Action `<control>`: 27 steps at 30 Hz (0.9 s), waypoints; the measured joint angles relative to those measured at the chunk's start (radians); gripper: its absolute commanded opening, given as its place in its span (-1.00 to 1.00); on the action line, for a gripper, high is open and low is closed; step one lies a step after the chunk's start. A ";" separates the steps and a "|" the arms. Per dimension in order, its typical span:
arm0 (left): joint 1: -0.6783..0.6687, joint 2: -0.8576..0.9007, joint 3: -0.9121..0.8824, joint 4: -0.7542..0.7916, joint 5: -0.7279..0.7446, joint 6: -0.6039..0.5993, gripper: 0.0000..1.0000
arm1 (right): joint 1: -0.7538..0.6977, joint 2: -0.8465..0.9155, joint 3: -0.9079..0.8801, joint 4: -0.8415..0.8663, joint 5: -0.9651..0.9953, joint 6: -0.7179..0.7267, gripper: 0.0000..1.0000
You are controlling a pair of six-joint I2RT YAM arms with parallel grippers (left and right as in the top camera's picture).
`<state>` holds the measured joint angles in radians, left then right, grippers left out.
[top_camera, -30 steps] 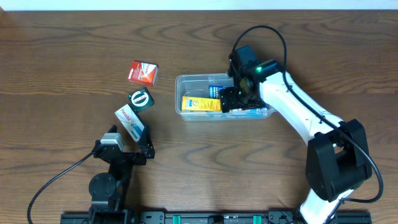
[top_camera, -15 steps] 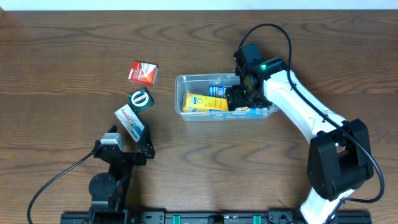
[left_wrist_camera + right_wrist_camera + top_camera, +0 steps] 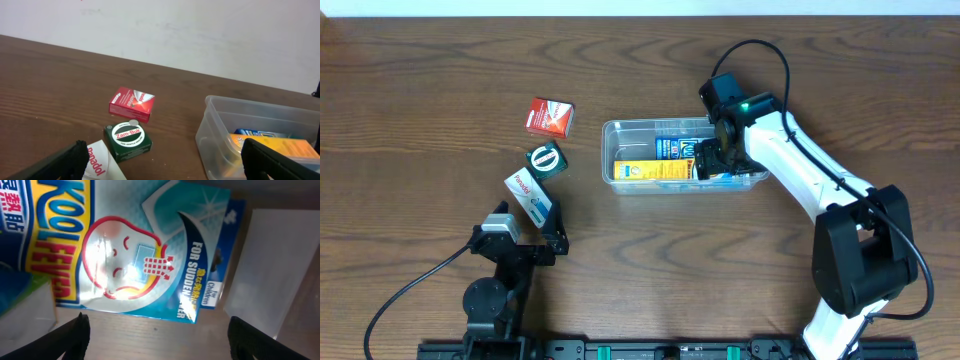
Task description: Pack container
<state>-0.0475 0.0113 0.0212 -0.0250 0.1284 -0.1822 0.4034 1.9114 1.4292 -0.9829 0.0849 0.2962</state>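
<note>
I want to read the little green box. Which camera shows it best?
The left wrist view: the green box sits close there, and its Zam-Buk label is readable. The overhead view shows it small, from above, its words too tiny to read. The right wrist view does not show it.

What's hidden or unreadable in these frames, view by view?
Overhead: right end of the container and its contents there, covered by the right arm.
Overhead: print on the yellow box, too small.
Left wrist: white box, cut off by the bottom edge; name only partly shows.
Right wrist: blue box, cut off by top and left edges.
</note>
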 measured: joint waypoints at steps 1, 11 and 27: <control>0.000 0.000 0.000 0.000 0.000 0.000 0.96 | 0.000 0.000 0.000 0.000 0.003 0.000 0.72; 0.000 0.000 0.000 0.000 0.000 0.000 0.96 | 0.000 0.001 0.021 0.000 -0.040 -0.028 0.72; 0.000 0.000 0.000 0.000 0.000 0.000 0.96 | 0.099 -0.003 0.244 0.047 -0.213 -0.058 0.75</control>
<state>-0.0475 0.0113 0.0212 -0.0254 0.1284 -0.1822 0.5022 1.9083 1.6730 -0.9360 -0.1280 0.2379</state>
